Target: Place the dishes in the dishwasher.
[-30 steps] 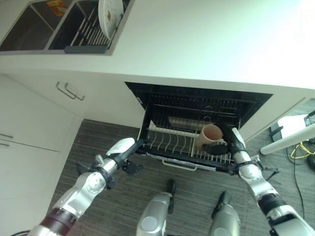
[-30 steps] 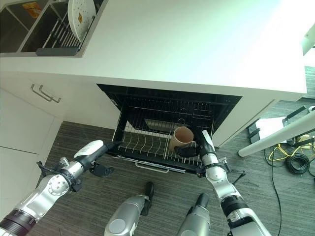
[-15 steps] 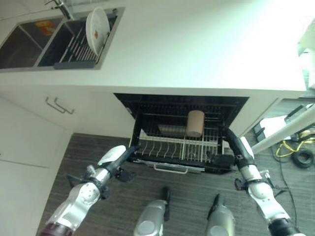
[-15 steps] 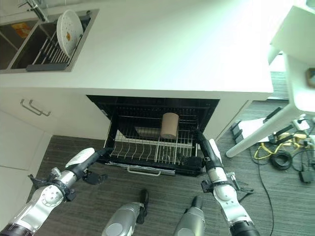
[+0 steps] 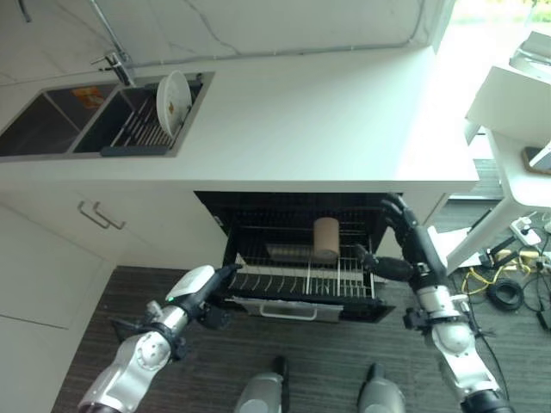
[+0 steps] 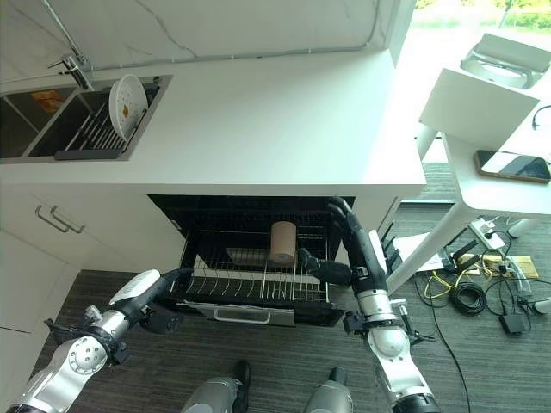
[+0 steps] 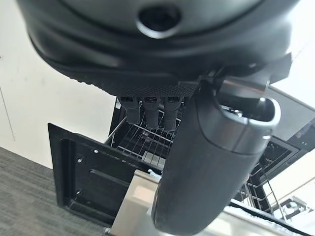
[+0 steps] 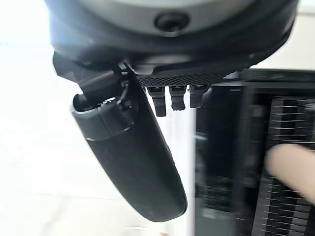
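We've got the tan cylindrical mug (image 5: pixel 326 237) lying on its side in the wire dishwasher rack (image 5: pixel 301 277), near its back edge, right of middle. Right hand (image 5: pixel 403 243) empty, fingers straight, beside the rack's right edge. Left hand (image 5: pixel 200 291) also open, at the rack's front left corner. We judge the mug step done (rack not yet pushed in). Next: fetch the white round plate (image 5: pixel 173 98) standing in the sink's drying rack (image 5: pixel 138 131).

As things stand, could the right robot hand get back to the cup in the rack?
Probably yes: the right robot hand is open beside the rack, and the cup lies on its side close by with nothing between them.
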